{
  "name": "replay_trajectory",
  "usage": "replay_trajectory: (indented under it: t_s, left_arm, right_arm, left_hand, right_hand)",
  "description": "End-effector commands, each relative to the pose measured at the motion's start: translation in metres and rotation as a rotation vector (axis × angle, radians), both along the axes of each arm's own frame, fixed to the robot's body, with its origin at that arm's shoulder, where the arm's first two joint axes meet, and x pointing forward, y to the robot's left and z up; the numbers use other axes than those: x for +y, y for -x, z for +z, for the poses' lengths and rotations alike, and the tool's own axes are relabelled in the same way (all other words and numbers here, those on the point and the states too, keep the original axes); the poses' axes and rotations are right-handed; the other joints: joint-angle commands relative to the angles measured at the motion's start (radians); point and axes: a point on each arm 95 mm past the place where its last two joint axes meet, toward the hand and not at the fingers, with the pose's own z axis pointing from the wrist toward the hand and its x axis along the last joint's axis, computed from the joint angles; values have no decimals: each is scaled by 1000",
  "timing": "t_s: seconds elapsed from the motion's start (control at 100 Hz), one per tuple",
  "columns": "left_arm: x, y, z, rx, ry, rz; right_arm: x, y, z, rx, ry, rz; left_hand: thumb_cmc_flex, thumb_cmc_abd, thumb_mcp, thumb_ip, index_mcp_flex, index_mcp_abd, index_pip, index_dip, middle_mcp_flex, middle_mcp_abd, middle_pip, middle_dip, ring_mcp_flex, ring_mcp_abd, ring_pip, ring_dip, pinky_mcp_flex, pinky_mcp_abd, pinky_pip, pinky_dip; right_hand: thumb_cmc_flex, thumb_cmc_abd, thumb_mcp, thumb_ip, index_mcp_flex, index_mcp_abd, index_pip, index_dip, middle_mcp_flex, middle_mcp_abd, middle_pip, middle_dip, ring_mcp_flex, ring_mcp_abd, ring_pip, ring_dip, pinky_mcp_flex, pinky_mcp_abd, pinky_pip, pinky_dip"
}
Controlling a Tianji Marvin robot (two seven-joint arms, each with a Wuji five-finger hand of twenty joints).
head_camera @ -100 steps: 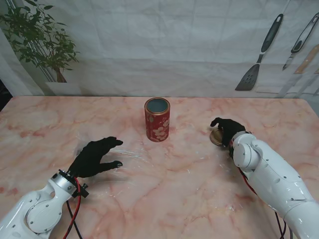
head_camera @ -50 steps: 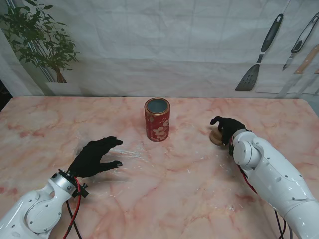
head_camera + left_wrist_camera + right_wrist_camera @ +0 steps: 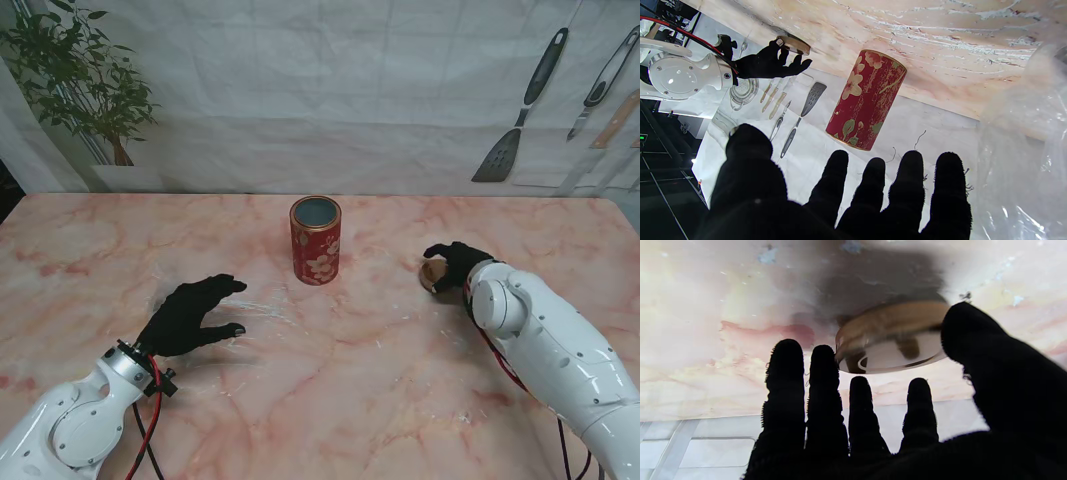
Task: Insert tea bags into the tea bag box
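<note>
The tea bag box, a red floral tin (image 3: 315,240), stands upright and open at mid-table; the left wrist view shows its side (image 3: 867,100). To its right, a gold lid (image 3: 431,275) is tilted up off the marble, and my right hand (image 3: 455,265) has its thumb and fingers on opposite rims (image 3: 890,336). My left hand (image 3: 190,315) rests open at the left, fingers spread, beside a clear plastic bag (image 3: 1023,150). What the bag holds cannot be made out. No tea bag shows plainly.
The pink marble table (image 3: 350,380) ends at a white backdrop printed with kitchen utensils (image 3: 520,110). A potted plant (image 3: 80,90) is printed on the backdrop at the far left. Red and black cables run along both forearms.
My right hand has drawn slightly nearer to me and curled over the lid, which now shows less and sits tilted. The left hand and the tin have not moved.
</note>
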Motion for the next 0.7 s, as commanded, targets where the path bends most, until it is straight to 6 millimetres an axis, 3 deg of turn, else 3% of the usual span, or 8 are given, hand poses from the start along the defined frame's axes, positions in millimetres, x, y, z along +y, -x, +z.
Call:
replay_trajectory:
  t_s: [0.0,0.08,0.16,0.3,0.37,0.46,0.55,0.69]
  left_arm:
    - [-1,0,0,8,-4,-10]
    - [-1,0,0,9,-4,-10]
    - [0,0,0,10,-4,-9]
    - [0,0,0,9,0,-7]
    - [0,0,-1,11,3,-8]
    - [0,0,-1,10,4,-9]
    - [-1,0,-1,9,3,-11]
    - [-1,0,-1,8,2,-11]
  right_arm:
    - [2,2,-4,33,17,13]
    - [3,2,-7,43,20,22]
    - [4,0,-10,67,-5,33]
    - [5,0,-15,133,-18,42]
    - [6,1,-16,198,-15,59]
    - [7,3,-19,242,11,81]
    - [8,5,-22,267,26,90]
    - [9,6,-25,280,35,93]
  left_hand:
    - [24,23,8,23,19,-17,5,9,-3,-25,2,-4,16,-28,-11,12,0,-27,33,14]
    - [24,22,8,23,18,-21,4,9,-3,-25,2,-4,16,-28,-11,12,0,-27,33,14]
    - [23,22,8,23,18,-21,5,9,-3,-27,2,-4,16,-29,-11,12,0,-27,33,14]
    - [23,22,8,23,18,-20,5,10,-4,-25,2,-5,16,-28,-11,12,0,-26,33,14]
    - [24,22,8,24,17,-20,4,9,-3,-26,2,-5,17,-27,-11,12,1,-27,34,14]
    - [24,23,8,24,16,-21,4,9,-2,-27,3,-4,17,-25,-10,12,2,-27,34,14]
    - [25,23,8,24,17,-21,4,9,-2,-26,2,-5,19,-28,-9,12,1,-28,34,14]
    - [26,23,8,24,17,-20,5,9,-3,-26,3,-4,19,-29,-9,13,3,-29,36,15]
  right_hand:
    - [-25,0,-24,45,-42,0,-34,24,-47,20,-59,-18,-31,-7,3,5,-13,26,-17,16]
    - [7,-18,10,53,-44,-13,-87,56,-48,13,-152,-31,-32,-12,-15,-8,-3,11,-16,13]
    - [72,-31,103,79,-45,-34,-119,76,-46,-6,-177,-31,-27,-15,-54,-35,6,9,-22,2]
    - [225,4,126,105,-58,-51,-142,93,-42,-42,-206,-50,-19,-21,-94,-69,30,-2,-41,-28]
    - [177,3,100,103,-91,-56,-194,80,-51,-49,-311,-91,-81,4,-127,-86,-15,38,-68,-53]
    - [63,-19,67,82,-76,-51,-321,129,-65,-52,-393,-25,-112,20,-157,-87,-65,112,-79,-53]
    - [6,-3,-38,60,-45,-42,-432,232,-75,-41,-424,40,-127,34,-173,-82,-100,151,-91,-52]
    - [-49,48,-172,54,-17,-3,-436,282,-77,0,-406,77,-135,46,-172,-76,-122,151,-104,-62]
